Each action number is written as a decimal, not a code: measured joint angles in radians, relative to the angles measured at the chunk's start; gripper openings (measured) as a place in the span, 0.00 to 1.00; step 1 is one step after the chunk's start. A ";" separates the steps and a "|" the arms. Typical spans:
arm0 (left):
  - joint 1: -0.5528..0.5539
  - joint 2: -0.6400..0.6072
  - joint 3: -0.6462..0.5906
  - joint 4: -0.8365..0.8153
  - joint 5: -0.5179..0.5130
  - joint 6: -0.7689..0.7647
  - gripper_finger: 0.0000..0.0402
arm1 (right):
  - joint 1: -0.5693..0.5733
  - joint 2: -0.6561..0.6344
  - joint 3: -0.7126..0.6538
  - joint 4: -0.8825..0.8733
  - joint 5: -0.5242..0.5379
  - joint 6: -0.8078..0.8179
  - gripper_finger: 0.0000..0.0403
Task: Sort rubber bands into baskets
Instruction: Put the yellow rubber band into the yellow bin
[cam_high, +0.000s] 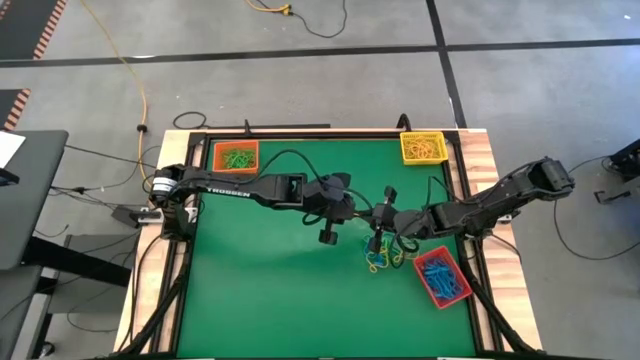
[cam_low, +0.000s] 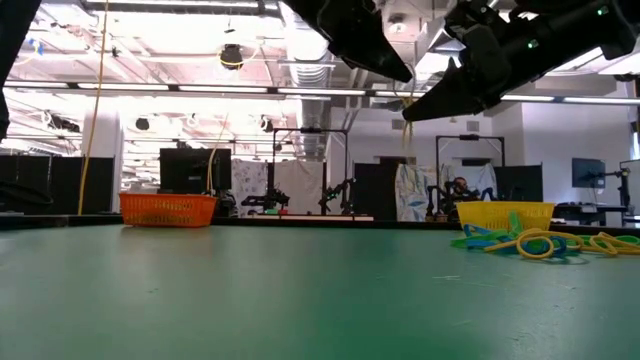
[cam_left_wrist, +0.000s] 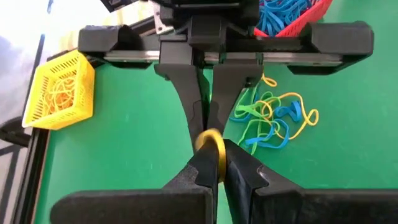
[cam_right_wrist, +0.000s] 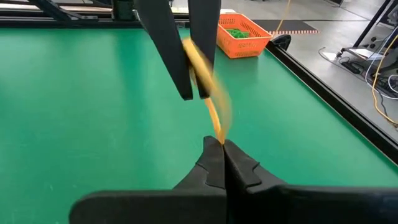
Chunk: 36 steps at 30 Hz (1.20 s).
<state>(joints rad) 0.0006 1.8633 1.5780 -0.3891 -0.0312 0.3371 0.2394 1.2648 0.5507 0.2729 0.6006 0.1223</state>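
My left gripper (cam_high: 350, 213) and my right gripper (cam_high: 374, 216) meet tip to tip above the middle of the green table. Both are shut on one yellow rubber band (cam_left_wrist: 211, 146), which also shows in the right wrist view (cam_right_wrist: 208, 93). A loose pile of yellow, blue and green rubber bands (cam_high: 385, 258) lies on the table below them. The orange basket (cam_high: 236, 155) holds green bands at the far left. The yellow basket (cam_high: 422, 147) holds yellow bands at the far right. The red basket (cam_high: 441, 277) holds blue bands at the near right. My left gripper pinches one end of the yellow band (cam_left_wrist: 212, 142) between its two fingertips (cam_left_wrist: 198, 163), coming level from the table's left. The band is lifted clear of the table. My right gripper pinches the band's other end (cam_right_wrist: 217, 135) between its fingertips (cam_right_wrist: 231, 155), coming level from the table's right. The band runs from these tips to the left gripper's fingers (cam_right_wrist: 171, 56).
The pile of bands also shows in the low view (cam_low: 530, 242) and in the left wrist view (cam_left_wrist: 270, 118), close to the red basket (cam_left_wrist: 292, 15). A raised dark frame (cam_high: 455, 190) borders the table. Bare green surface (cam_high: 270, 290) lies at the near left.
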 joint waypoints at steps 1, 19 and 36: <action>0.000 0.000 0.000 -0.004 -0.003 -0.003 0.01 | 0.000 0.000 0.000 0.000 0.001 0.000 0.03; -0.033 0.001 -0.122 -0.216 -0.010 -0.186 0.46 | -0.126 -0.001 0.000 -0.093 0.079 -0.007 0.03; -0.150 0.002 -0.505 0.337 -0.017 -0.293 0.46 | -0.607 -0.003 0.261 -0.510 0.022 -0.134 0.03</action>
<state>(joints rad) -0.1497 1.8652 1.0732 -0.0516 -0.0482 0.0445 -0.3678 1.2617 0.8119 -0.2371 0.6227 -0.0121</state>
